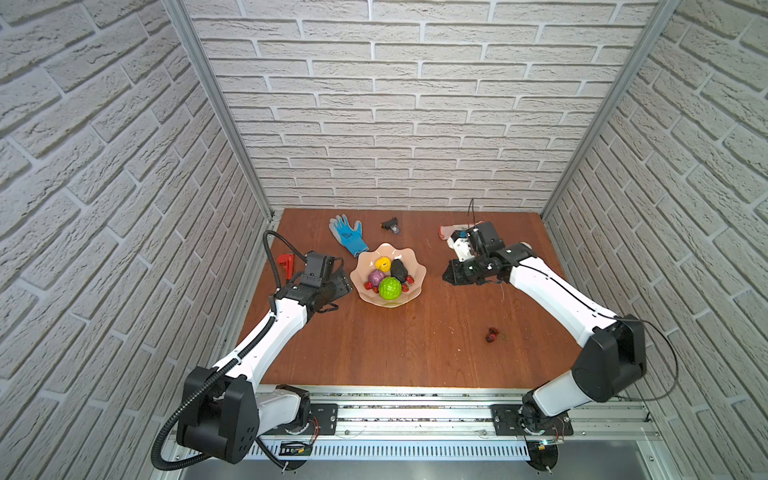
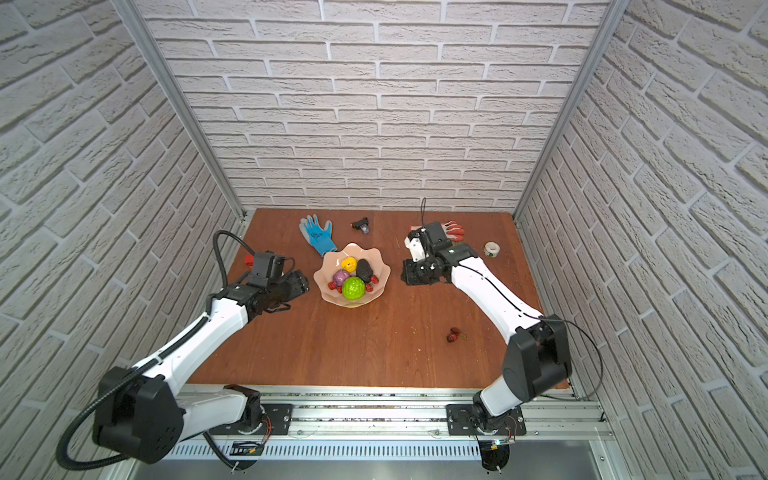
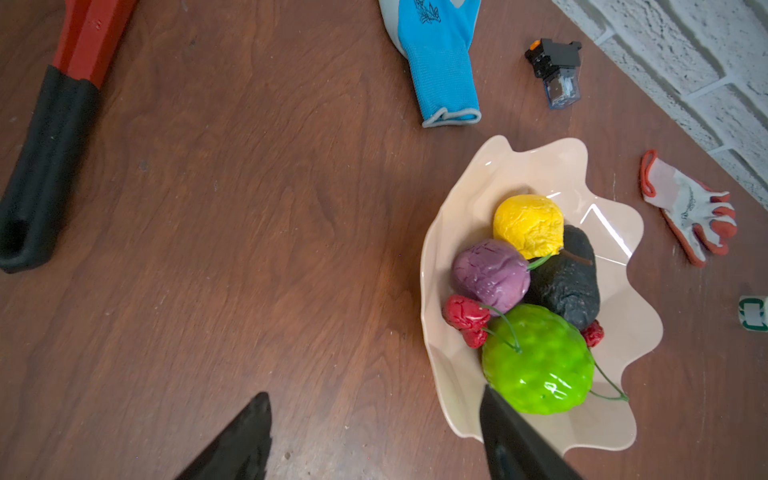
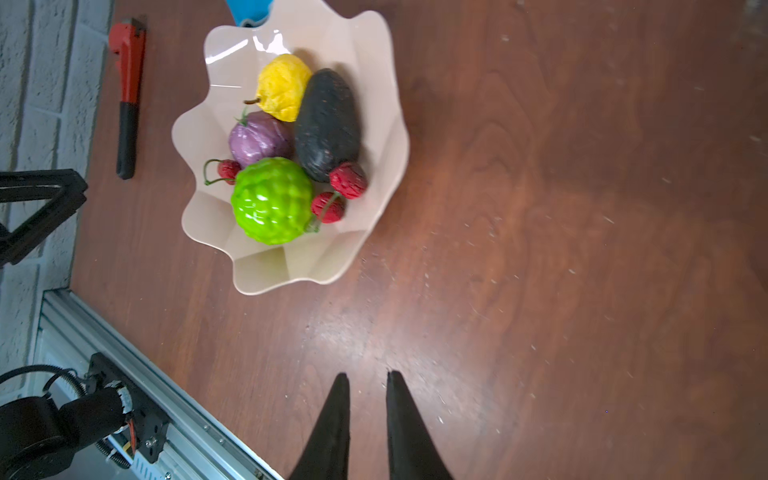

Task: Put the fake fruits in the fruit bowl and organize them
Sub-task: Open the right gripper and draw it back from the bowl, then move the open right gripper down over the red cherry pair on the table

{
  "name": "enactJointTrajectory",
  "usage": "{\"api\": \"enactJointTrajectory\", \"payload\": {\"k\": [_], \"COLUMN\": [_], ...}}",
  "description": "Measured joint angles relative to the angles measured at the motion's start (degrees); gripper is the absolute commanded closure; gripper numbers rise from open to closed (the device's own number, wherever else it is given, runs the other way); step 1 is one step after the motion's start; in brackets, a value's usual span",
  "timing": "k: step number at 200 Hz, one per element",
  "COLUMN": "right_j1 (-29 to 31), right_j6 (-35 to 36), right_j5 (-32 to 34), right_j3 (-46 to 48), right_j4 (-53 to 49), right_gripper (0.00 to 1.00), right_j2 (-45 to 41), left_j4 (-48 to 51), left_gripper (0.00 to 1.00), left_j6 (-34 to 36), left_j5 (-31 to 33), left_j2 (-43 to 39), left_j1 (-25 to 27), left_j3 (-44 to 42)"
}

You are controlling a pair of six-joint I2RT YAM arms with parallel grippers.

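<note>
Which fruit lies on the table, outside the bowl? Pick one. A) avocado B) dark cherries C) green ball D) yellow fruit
B: the dark cherries lie on the table near the right arm, well apart from the fruit bowl.

Glossy bowl (image 3: 519, 166), shiny bumpy grn ball (image 3: 538, 359), matt wood tbl (image 3: 249, 208).

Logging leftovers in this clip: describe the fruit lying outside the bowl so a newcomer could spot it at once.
On the brown wooden table, find the pale pink scalloped bowl near the middle. From it, look toward the table's front right: a pair of dark red cherries lies on bare wood. Unlike the brighter red cherries in the bowl, these lie alone.
</note>
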State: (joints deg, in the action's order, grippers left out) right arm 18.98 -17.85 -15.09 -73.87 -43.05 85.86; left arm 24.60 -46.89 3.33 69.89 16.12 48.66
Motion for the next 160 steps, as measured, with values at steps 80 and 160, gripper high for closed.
{"api": "enactJointTrajectory", "payload": {"k": [80, 160], "right_j1": [-18.0, -31.6], "right_j6": [-4.6, -15.3], "right_j5": [-1.1, -9.3], "right_j3": [22.8, 38.1], "right_j4": [-0.9, 2.1], "right_gripper": [0.72, 0.65], "right_j2": [-17.1, -24.9], "left_j4": [-1.1, -2.7], "left_gripper": [0.22, 0.21], "left_j6": [0.3, 0.7], "left_j5": [0.0, -0.5], "left_j2": [1.9, 2.9], "left_j1": [0.0, -0.2], "left_j3": [0.2, 0.2]}}
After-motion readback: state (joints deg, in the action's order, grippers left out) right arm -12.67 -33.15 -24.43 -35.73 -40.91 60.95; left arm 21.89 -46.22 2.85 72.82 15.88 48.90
